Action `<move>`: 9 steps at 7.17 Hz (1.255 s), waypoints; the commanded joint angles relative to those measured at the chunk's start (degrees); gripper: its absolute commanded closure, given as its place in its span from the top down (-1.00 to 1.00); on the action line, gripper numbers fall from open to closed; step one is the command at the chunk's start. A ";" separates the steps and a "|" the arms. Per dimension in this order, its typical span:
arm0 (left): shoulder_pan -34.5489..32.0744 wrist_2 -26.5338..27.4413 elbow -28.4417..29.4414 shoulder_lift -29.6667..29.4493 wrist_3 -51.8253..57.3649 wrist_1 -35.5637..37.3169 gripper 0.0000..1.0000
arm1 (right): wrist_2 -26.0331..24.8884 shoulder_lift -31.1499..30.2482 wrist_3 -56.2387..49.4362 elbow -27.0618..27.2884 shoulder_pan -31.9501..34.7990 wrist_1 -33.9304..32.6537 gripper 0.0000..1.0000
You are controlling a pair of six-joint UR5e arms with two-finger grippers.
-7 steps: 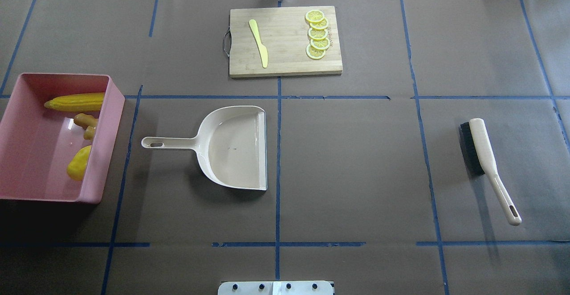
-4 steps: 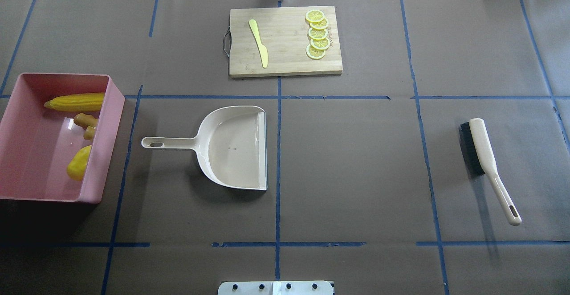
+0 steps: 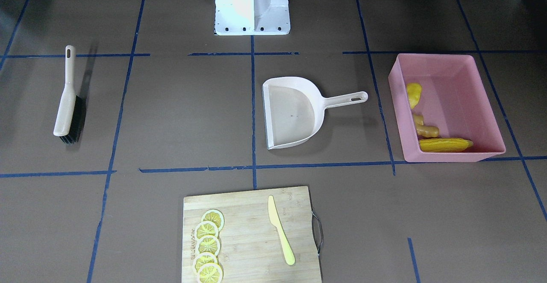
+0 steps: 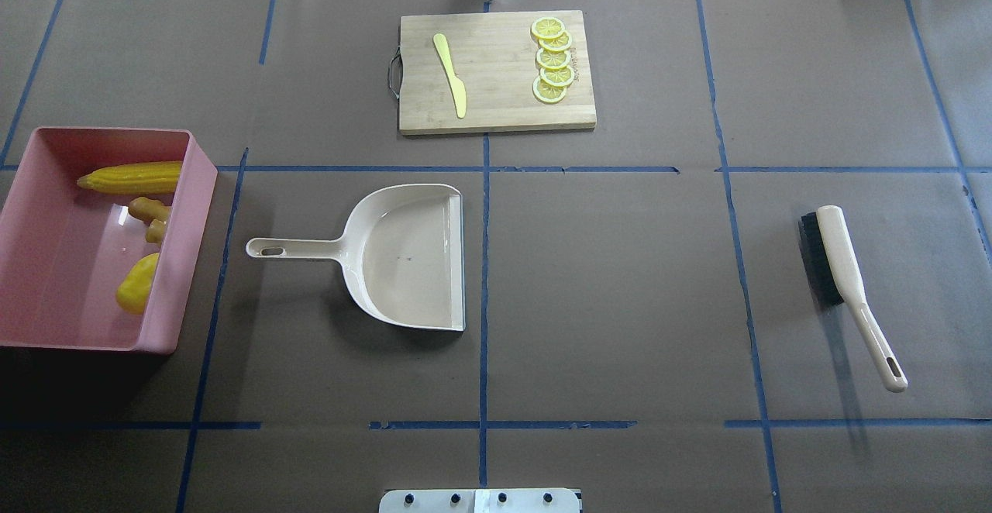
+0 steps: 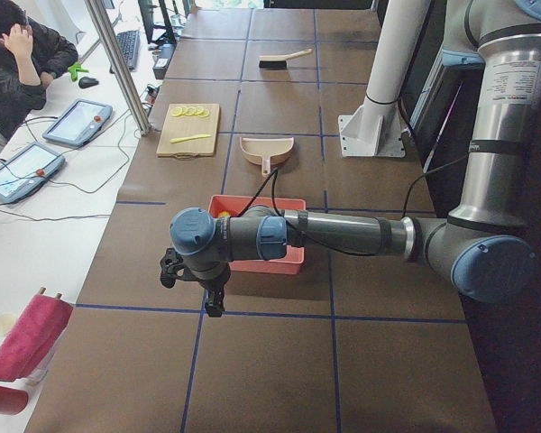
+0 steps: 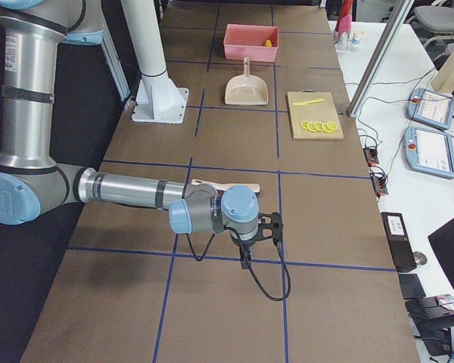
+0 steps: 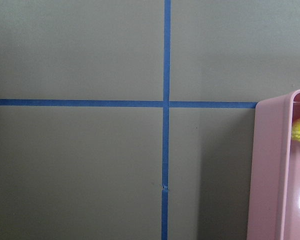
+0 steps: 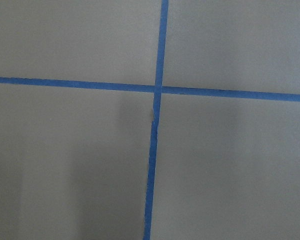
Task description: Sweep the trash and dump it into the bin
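The left pincer (image 5: 214,302) is held well above the brown paper-covered desk (image 4: 620,280) at its left end. Whether its fingers are apart or together cannot be told from the side view alone. The same holds for the right pincer (image 6: 246,257), which hangs over a crossing of blue tape lines at the desk's right end.

Just beside the left pincer, the large pink rectangular plastic bin (image 4: 198,187) is seen, and all the trash lies inside it.
- **Long yellow corn cob** (image 4: 130,177): it lies along the bin's far wall, with its long axis across the desk and its tapered tip toward the robot's left.
- **Knobbly tan ginger root** (image 4: 153,217): it rests midway along the wall facing the dustpan.
- **Yellow oval potato-like lump** (image 4: 138,284): it lies against the same wall, nearer the robot.

Near the bin, a beige plastic dustpan (image 4: 403,257) lies flat, with its handle pointed at the bin and its mouth turned toward the robot's right. Well apart from these, a beige hand brush with black bristles (image 4: 849,280) lies near the right pincer and is partly hidden by that arm in the right side view. At the far edge, a wooden cutting board (image 4: 496,102) carries a row of lemon slices (image 4: 552,60) and a pale yellow knife (image 4: 450,75).
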 commanded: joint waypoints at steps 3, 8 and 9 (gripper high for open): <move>0.30 -0.09 0.07 0.12 0.21 -0.13 1.00 | 2.64 0.31 -0.42 3.05 0.28 -10.15 0.99; 0.39 0.87 0.51 3.27 0.12 -1.00 1.00 | 2.72 0.56 -0.07 2.52 0.28 -9.97 0.99; 0.39 0.87 0.86 3.54 0.12 -1.09 1.00 | 2.72 0.74 0.10 2.52 0.28 -9.97 0.99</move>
